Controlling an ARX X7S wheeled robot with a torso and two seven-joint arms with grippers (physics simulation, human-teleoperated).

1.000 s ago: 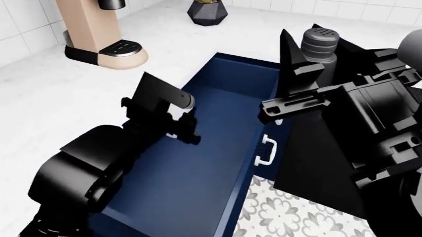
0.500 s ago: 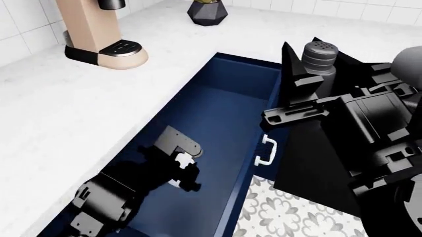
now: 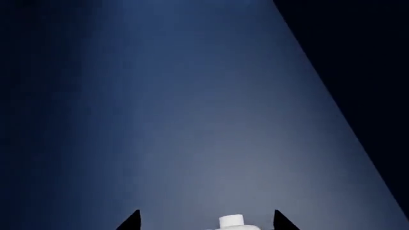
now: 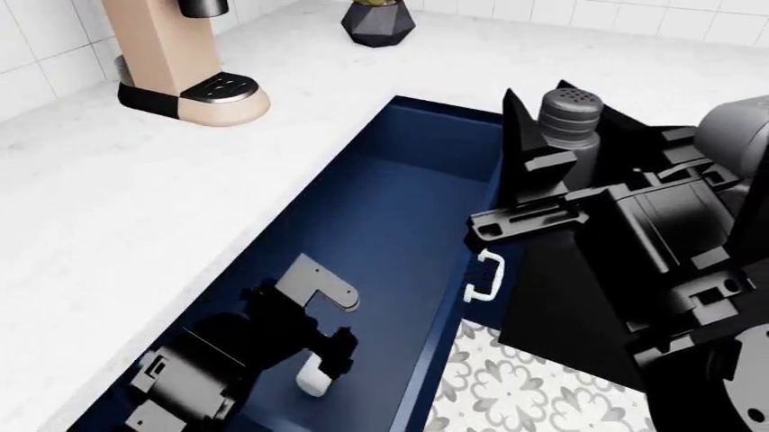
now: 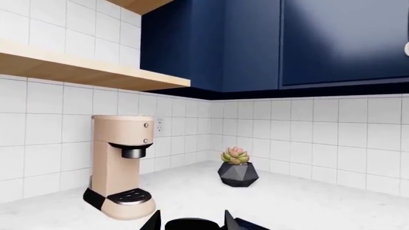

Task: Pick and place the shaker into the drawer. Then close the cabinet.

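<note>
Low in the frame, inside the open drawer (image 4: pixel 397 207), the left gripper (image 4: pixel 322 360) holds its fingers spread, a white bottle seemingly lying loose between them. The right gripper (image 4: pixel 565 171) looks closed around the grey-capped shaker (image 4: pixel 568 112).

Whitish bottle (image 4: pixel 315 379) lies inside the open navy drawer (image 4: pixel 409 171) of the cabinet.

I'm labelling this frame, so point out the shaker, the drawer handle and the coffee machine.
shaker (image 4: pixel 315 379): head view, its grey cap.
drawer handle (image 4: pixel 485 275): head view, white bar.
coffee machine (image 5: pixel 120 163): right wrist view, tan body.
</note>
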